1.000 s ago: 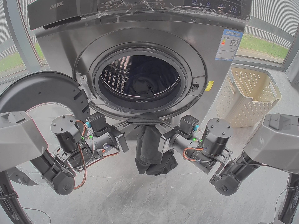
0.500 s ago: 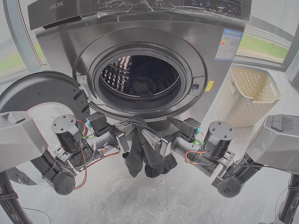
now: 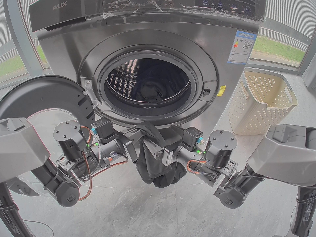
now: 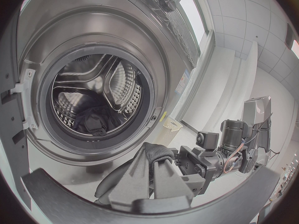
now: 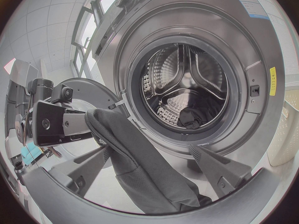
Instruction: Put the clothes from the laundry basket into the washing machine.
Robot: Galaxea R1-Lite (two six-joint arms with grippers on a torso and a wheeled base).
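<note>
Left gripper (image 3: 140, 134) pinches a black garment (image 3: 154, 168) before the washing machine (image 3: 210, 50) (door (image 3: 42, 92) open); right gripper (image 3: 166, 140) gapes wide beside it. Dark clothes (image 3: 149, 91) lie in the drum (image 3: 121, 79).

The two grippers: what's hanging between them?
A dark garment, seen in the head view. The left gripper pinches its top; the right gripper is open around it.

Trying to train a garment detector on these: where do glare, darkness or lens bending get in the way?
Head view: the wrinkled film over the control panel glares, and the black clothes merge with the dark drum. Left wrist view: fisheye bends the door ring, corners go black, the drum's ribs flash highlights. Right wrist view: same bending, bright patches on the ribs.
</note>
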